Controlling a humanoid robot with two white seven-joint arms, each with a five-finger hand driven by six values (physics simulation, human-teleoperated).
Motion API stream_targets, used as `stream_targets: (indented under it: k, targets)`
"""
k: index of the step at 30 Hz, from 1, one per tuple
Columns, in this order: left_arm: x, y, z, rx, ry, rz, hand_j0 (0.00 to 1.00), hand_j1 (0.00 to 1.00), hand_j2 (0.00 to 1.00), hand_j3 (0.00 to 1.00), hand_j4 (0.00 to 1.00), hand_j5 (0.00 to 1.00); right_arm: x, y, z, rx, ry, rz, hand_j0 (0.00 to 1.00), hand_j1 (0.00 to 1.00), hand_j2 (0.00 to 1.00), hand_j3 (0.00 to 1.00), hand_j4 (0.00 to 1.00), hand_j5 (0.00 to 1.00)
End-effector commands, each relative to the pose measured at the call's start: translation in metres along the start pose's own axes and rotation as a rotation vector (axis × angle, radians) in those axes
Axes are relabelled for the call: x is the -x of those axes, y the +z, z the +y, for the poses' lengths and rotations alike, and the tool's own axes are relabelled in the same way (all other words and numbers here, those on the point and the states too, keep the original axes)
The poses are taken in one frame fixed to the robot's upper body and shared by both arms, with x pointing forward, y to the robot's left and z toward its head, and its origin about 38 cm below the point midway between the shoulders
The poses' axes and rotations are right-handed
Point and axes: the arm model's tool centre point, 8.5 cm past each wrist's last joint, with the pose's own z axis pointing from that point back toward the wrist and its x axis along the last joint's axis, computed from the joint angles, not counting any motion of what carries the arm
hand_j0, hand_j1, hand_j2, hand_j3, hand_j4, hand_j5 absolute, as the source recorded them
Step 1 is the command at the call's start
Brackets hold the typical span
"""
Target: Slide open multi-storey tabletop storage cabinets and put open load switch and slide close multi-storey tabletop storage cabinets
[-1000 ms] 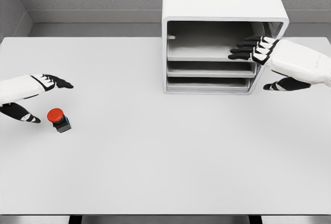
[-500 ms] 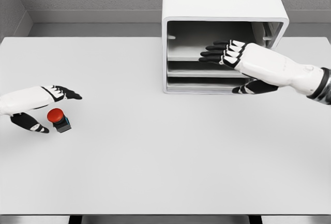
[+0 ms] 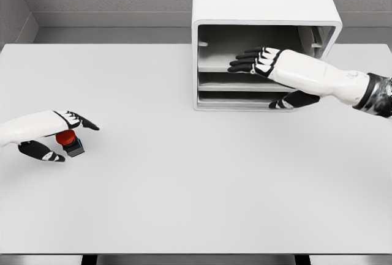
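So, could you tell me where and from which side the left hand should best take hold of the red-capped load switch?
Probably by its dark square base, below the red cap. The load switch stands upright on the table, so its side faces are free. The left hand already straddles it, fingers above and thumb below, coming from the left; closing across the base looks steadier than pinching the rounded cap.

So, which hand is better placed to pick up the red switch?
The left hand: it hovers right over the red switch, fingers open. The right hand is far away at the cabinet.

White table, storage cabinet at back, red switch at left
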Motion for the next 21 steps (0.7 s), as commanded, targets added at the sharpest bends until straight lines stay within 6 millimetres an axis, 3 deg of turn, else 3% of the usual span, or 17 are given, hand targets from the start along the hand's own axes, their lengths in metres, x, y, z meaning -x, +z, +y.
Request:
stream_targets:
  k: [1, 5, 10, 20, 21]
  targets:
    - [0.003, 0.002, 0.001, -0.004, 0.004, 0.010, 0.82, 0.82, 0.82, 0.82, 0.82, 0.82, 0.003, -0.003, 0.002, 0.002, -0.021, 0.001, 1.00, 1.00, 1.00, 1.00, 1.00, 1.00]
    - [0.005, 0.003, -0.001, 0.000, 0.007, 0.017, 0.73, 0.73, 0.73, 0.73, 0.73, 0.73, 0.025, -0.003, 0.003, -0.004, -0.063, 0.050, 1.00, 1.00, 1.00, 1.00, 1.00, 1.00]
    - [0.004, 0.003, -0.002, 0.003, 0.008, 0.016, 0.73, 0.73, 0.73, 0.73, 0.73, 0.73, 0.046, -0.001, 0.018, -0.061, -0.104, 0.108, 1.00, 1.00, 1.00, 1.00, 1.00, 1.00]
    - [0.006, 0.004, -0.003, 0.008, 0.005, 0.022, 0.69, 0.69, 0.69, 0.69, 0.69, 0.69, 0.066, -0.006, 0.021, -0.079, -0.120, 0.152, 1.00, 1.00, 1.00, 1.00, 1.00, 1.00]
    - [0.007, 0.004, -0.002, 0.007, 0.004, 0.024, 0.68, 0.68, 0.68, 0.68, 0.68, 0.68, 0.064, -0.014, 0.022, -0.073, -0.126, 0.138, 1.00, 1.00, 1.00, 1.00, 1.00, 1.00]
